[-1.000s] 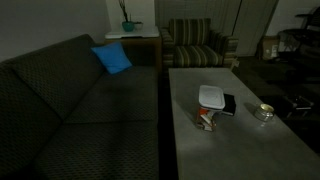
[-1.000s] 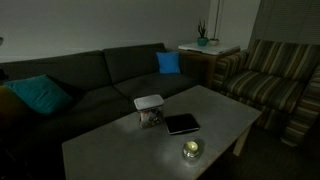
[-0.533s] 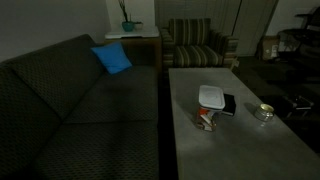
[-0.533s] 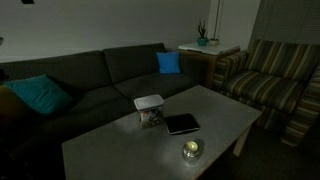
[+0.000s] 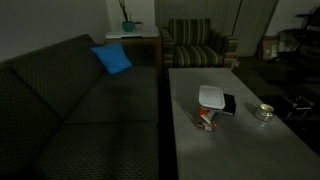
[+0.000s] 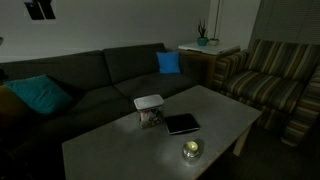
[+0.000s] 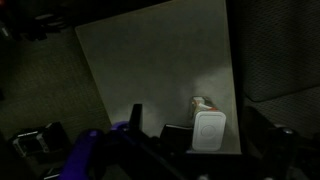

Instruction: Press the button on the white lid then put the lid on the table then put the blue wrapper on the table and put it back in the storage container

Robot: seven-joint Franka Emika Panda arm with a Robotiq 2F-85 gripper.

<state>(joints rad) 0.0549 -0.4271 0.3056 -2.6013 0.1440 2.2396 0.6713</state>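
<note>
The white lid point(image 5: 211, 97) sits on top of the small clear storage container point(image 5: 205, 119), which shows red-orange and white contents, on the grey table point(image 5: 230, 150). Both exterior views show them; the lid point(image 6: 149, 101) covers the container point(image 6: 151, 118). In the wrist view the lid point(image 7: 209, 130) lies far below, near the table's edge. The blue wrapper is not visible. My gripper point(image 6: 40, 10) hangs high at the top left of an exterior view, far from the lid. Its jaws stand wide open.
A flat black rectangular object point(image 5: 229, 104) lies right next to the container. A round shiny metal dish point(image 5: 263, 112) stands on the table beyond it. A dark sofa point(image 5: 70, 100) with a blue cushion point(image 5: 112, 58) runs along one long side; a striped armchair point(image 5: 198, 45) stands at the end.
My gripper has come further down into the top left of an exterior view. The lid, the container and the other things on the table have not moved.
</note>
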